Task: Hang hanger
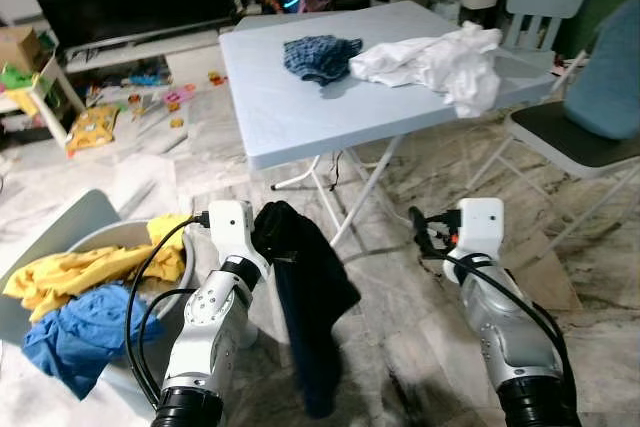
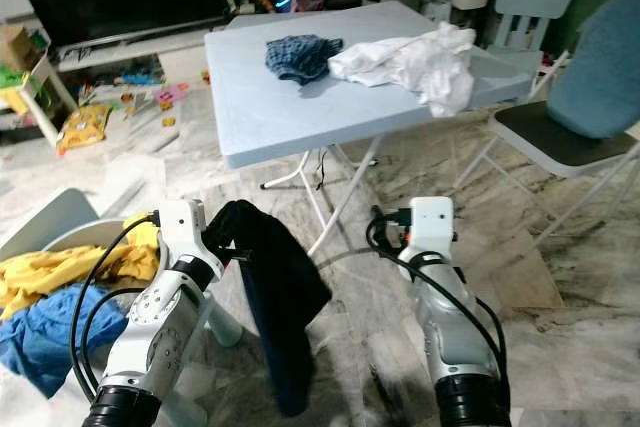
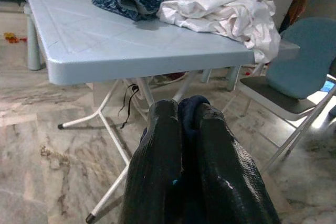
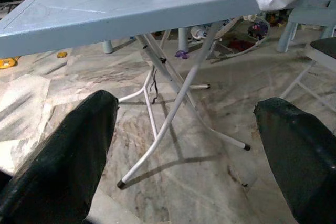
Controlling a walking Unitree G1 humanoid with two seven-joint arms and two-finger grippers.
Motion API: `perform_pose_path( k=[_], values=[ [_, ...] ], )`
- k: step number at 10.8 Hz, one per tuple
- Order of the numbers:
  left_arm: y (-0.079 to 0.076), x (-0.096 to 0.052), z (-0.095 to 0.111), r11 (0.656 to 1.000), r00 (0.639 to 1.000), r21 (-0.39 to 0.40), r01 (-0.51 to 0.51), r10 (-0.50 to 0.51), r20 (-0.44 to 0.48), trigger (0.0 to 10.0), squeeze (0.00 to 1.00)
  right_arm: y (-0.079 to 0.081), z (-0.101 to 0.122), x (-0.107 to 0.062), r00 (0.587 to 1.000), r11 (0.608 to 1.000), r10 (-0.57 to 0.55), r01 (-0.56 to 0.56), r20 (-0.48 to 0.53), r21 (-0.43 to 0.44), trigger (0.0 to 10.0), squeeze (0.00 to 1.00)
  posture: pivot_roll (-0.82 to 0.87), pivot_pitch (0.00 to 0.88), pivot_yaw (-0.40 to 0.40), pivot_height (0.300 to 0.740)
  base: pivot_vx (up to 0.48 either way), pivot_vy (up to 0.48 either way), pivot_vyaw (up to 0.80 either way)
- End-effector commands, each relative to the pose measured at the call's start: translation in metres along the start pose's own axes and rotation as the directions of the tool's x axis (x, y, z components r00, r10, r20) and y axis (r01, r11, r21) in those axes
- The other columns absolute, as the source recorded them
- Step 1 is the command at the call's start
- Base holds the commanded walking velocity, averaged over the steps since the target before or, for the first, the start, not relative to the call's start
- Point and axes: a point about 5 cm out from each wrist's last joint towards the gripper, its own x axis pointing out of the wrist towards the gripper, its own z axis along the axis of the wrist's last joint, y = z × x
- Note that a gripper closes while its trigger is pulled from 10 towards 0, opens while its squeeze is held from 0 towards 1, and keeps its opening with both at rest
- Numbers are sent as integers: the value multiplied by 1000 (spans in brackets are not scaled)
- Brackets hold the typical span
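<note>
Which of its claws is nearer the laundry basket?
Left. The left gripper, shut on a dark garment, is beside the basket; the open right gripper is farther right.

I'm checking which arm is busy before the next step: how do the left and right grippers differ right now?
The left gripper has its fingers pressed together on a dark garment, which hangs down from it toward the floor. The right gripper has its fingers spread wide apart with nothing between them. The left one sits beside the laundry basket; the right is over bare marble floor. Both are held low, short of the light blue table.
</note>
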Motion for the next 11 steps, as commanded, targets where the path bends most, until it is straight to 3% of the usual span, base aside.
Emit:
perform_pose_path(
  k=[1,3,11],
  values=[
    [5,2,6,1000,999,9,-19,19,30,10000,0,7,5,3,999,999,31,-31,18,16,10000,0,-216,0,86,740,0,0,0],
    [6,-1,2,1000,1000,3,-17,17,26,10000,0,9,5,3,999,999,34,-34,2,27,10000,0,-212,0,80,740,0,0,-284],
    [14,-2,-2,999,999,0,-37,37,16,10000,0,11,-4,-4,999,999,32,-32,-7,9,10000,0,-217,0,84,740,0,399,-800]
  ],
)
